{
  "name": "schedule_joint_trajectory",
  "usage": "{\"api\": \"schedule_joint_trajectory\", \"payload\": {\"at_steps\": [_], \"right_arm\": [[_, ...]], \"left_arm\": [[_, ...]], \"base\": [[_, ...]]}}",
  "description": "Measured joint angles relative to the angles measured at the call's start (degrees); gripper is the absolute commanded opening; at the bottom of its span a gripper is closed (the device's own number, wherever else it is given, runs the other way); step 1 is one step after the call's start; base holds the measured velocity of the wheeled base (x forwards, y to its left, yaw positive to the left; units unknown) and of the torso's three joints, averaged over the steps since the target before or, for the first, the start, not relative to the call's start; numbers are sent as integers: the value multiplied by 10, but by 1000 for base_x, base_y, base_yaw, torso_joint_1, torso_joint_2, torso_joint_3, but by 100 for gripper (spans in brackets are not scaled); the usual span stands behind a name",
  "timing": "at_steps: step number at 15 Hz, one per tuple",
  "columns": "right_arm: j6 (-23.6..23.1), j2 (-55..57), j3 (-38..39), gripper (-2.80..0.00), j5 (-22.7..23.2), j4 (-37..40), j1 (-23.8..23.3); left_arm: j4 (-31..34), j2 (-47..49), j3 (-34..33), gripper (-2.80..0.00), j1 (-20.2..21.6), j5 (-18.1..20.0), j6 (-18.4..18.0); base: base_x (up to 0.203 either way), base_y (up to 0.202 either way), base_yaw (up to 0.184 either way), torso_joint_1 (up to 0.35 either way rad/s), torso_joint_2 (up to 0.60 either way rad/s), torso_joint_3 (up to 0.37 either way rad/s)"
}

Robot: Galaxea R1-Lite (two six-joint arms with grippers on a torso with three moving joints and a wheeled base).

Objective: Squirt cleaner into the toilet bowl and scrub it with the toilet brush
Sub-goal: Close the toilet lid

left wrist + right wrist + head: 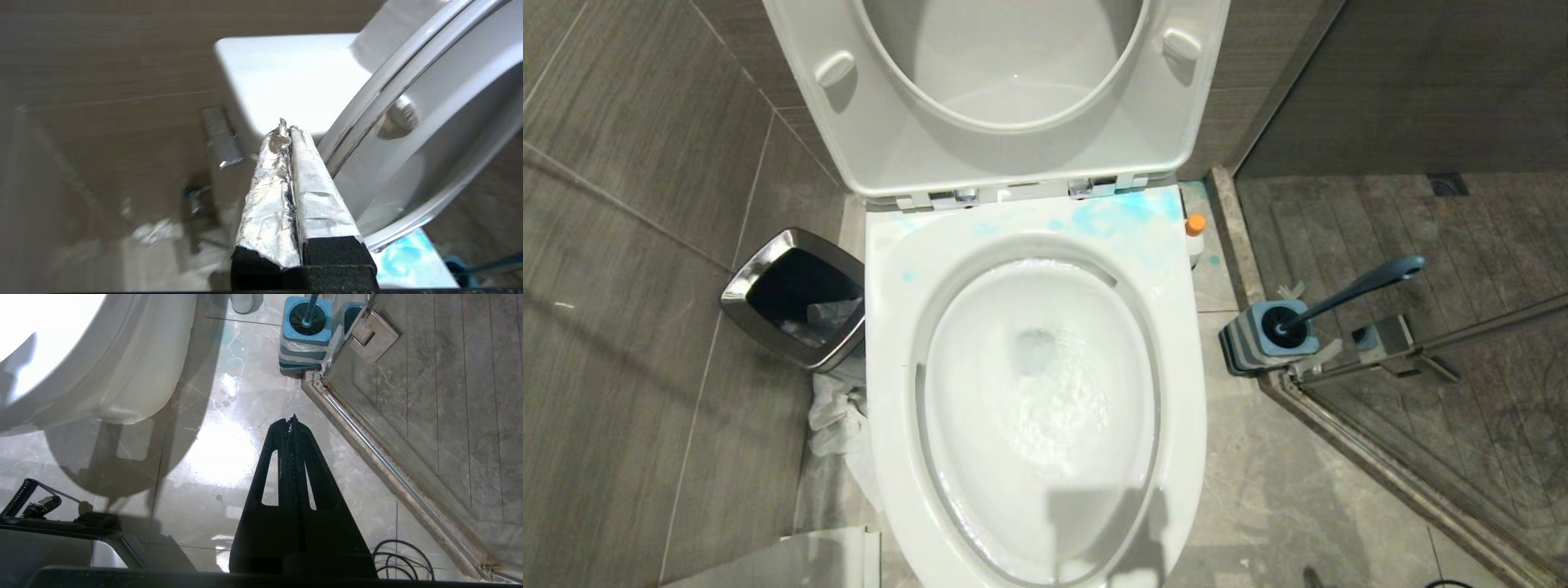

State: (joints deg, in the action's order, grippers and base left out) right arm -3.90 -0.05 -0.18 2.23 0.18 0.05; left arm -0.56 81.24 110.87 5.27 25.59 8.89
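The white toilet bowl (1176, 392) stands open with seat and lid (1013, 155) raised, and water swirls inside it. Blue cleaner smears mark the back of the rim (1111, 216). The cleaner bottle (1194, 233), orange-capped, stands on the floor by the toilet's right rear. The toilet brush (1364, 286) sits in its blue holder (1250, 343) right of the bowl, also in the right wrist view (305, 330). My left gripper (288, 130), foil-wrapped, is shut and empty beside the raised lid (429, 134), pointing at the tank (286, 73). My right gripper (292, 419) hangs shut over the floor, empty.
A chrome bin (792, 298) with a bag stands left of the bowl, with crumpled white plastic (837, 416) below it. A glass shower door with metal hinge (1388, 339) and threshold (388, 465) borders the right. Cables (404, 559) lie on the floor near my right arm.
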Motion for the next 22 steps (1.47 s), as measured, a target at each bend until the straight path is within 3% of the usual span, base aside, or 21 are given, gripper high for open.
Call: {"api": "schedule_joint_trajectory", "payload": {"at_steps": [4,6,8,16,22], "right_arm": [[0,0,0,-280,0,0,0],[0,0,0,-280,0,0,0],[0,0,0,-280,0,0,0],[0,0,0,-280,0,0,0],[0,0,0,-280,0,0,0]], "left_arm": [[-199,88,8,-280,15,110,102],[-291,130,10,-280,18,121,132],[-338,158,12,-280,16,121,144],[-384,195,12,-280,-35,105,135],[-384,200,10,-280,-78,89,76]], "base": [[0,0,0,0,0,0],[0,0,0,0,0,0],[0,0,0,0,0,0],[0,0,0,0,0,0],[0,0,0,0,0,0]]}}
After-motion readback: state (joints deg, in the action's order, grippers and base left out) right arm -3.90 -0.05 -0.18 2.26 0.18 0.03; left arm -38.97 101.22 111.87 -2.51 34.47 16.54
